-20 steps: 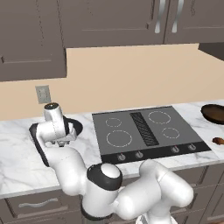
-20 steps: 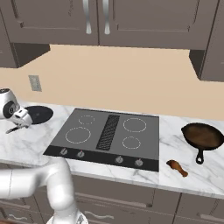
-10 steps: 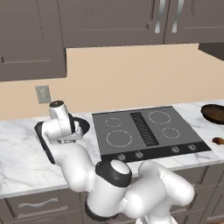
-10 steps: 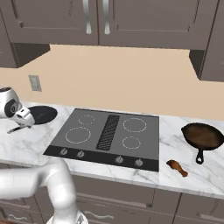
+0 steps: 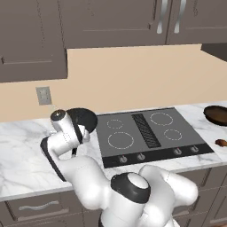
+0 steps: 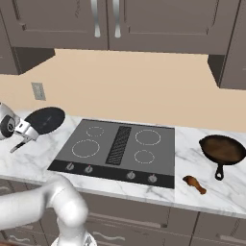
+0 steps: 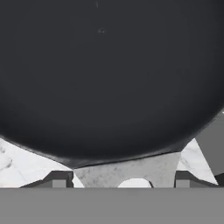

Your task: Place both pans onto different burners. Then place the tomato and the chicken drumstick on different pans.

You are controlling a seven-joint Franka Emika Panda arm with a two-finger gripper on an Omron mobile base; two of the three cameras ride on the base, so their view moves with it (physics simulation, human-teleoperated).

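Note:
My gripper (image 5: 80, 134) (image 6: 27, 130) (image 7: 118, 180) is shut on the silver handle of the flat black skillet (image 5: 84, 119) (image 6: 45, 119) (image 7: 109, 78), which hangs tilted just above the counter at the cooktop's (image 5: 146, 133) (image 6: 120, 144) left edge. The nearest burner (image 5: 120, 140) (image 6: 85, 148) is a white circle just right of the skillet. Far right on the counter sits the brown pan (image 5: 217, 114) (image 6: 222, 149), with the chicken drumstick (image 5: 221, 142) (image 6: 194, 183) in front of it. The tomato is out of view.
Round knobs (image 6: 130, 176) line the cooktop's front strip, and a black grille (image 6: 118, 145) runs down its middle. A wall outlet (image 5: 43, 95) is behind the skillet. Dark upper cabinets (image 5: 111, 22) hang above the marble counter (image 5: 22, 159).
The gripper has carried the black skillet to the right, from the left counter up to the cooktop's left edge. The brown pan and drumstick have stayed put.

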